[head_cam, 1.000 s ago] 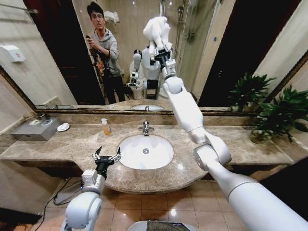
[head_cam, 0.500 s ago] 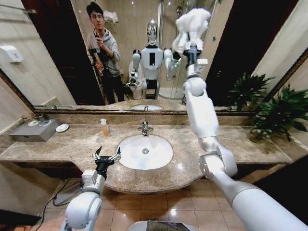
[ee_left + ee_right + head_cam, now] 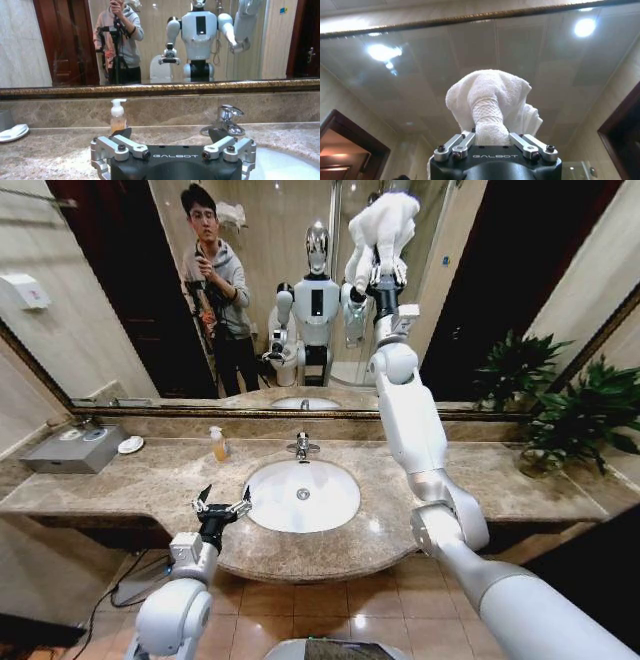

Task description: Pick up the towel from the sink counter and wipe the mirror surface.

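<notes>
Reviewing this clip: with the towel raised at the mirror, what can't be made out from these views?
- Right gripper fingertips: buried in the towel, right wrist view.
- Whether the towel touches the mirror surface: head view, depth unclear.
- Left gripper body: cut off by the left wrist view's edge.

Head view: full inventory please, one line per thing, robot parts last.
towel: 1, white, high against the mirror
mirror surface: 1, bronze-framed, wall behind counter
sink counter: 1, beige-brown marble, front
basin: 1, white, counter middle
faucet: 1, chrome, behind basin
soap bottle: 1, amber, beside faucet
soap dish: 1, white, counter's left part
grey box: 1, counter's far left
plant: 1, green, counter's right end
right gripper: jaws shut on towel, raised
left gripper: jaws open, over counter front
</notes>
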Robot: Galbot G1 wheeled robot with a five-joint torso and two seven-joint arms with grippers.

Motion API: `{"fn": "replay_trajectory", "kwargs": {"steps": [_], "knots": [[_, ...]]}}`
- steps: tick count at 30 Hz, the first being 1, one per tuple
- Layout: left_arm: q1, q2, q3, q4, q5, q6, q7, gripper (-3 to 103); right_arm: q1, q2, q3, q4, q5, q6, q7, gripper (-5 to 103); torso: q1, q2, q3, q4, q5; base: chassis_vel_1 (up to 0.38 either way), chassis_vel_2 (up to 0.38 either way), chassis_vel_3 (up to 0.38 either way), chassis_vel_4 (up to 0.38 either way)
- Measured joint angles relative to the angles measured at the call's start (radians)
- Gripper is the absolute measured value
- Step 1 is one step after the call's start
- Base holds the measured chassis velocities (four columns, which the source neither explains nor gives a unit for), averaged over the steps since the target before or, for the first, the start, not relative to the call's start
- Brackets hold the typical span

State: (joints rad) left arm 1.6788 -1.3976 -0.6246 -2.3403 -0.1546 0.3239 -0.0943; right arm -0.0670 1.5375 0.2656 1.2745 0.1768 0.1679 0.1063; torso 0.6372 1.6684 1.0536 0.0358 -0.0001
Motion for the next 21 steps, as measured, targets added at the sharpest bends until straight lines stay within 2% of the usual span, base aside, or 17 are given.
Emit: {"fn": "replay_trajectory", "kwargs": {"steps": [8, 14, 18, 21], "knots": [[0.0, 0.0, 0.0, 0.0, 0.0, 0.0, 0.0, 100, -0.012, -0.003, -0.011, 0.023, 0.007, -0.002, -0.002, 18, 0.0, 0.0, 0.0, 0.0002, 0.0, -0.084, 0.081, 0.091, -0.09], [0.0, 0.0, 0.0, 0.0, 0.0, 0.0, 0.0, 100, -0.035, -0.005, -0.024, 0.073, 0.027, -0.014, 0.009, 18, 0.0, 0.0, 0.0, -0.0001, -0.0001, -0.188, 0.184, 0.175, -0.214], [0.0, 0.0, 0.0, 0.0, 0.0, 0.0, 0.0, 100, -0.066, -0.013, -0.027, 0.16, 0.042, -0.035, 0.03, 18, 0.0, 0.0, 0.0, -0.0003, -0.0003, -0.205, 0.216, 0.224, -0.204], [-0.001, 0.0, 0.0, 0.0, 0.0, 0.0, 0.0, 100, -0.089, -0.017, -0.01, 0.224, 0.007, -0.044, 0.055, 18, 0.001, 0.0, 0.0, 0.0008, -0.0005, -0.128, 0.137, 0.126, -0.119]]}}
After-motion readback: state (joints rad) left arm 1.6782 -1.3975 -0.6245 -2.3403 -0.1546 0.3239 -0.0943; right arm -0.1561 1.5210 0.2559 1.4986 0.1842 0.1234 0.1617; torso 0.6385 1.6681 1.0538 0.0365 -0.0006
